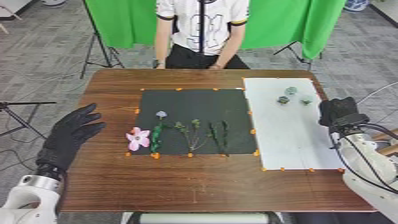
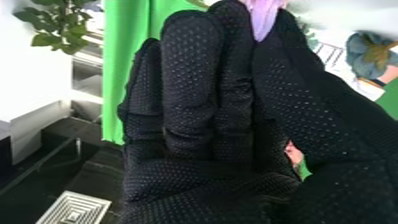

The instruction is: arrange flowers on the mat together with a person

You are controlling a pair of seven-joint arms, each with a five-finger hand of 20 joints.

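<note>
Near table: wide lane of bare wood (image 1: 213, 192), room for a hand.
Dark mat (image 1: 191, 97): the far strip's passable; pink flower (image 1: 138, 139) and green stems (image 1: 194, 135) obstruct nearer in.
White mat (image 1: 289, 135): small plants (image 1: 283, 100) crowd the far end.
Outer edge: right hand (image 1: 338, 113) blocks.

On the flat dark mat (image 1: 178, 102) lie, left to right, a pink flower (image 1: 139, 139), a blue flower (image 1: 161, 114) pointing far, branching green sprigs (image 1: 193, 136) and slender dark-green stems (image 1: 220, 136), with three small rosettes (image 1: 283, 100) on the white sheet (image 1: 289, 135) farther right.
</note>
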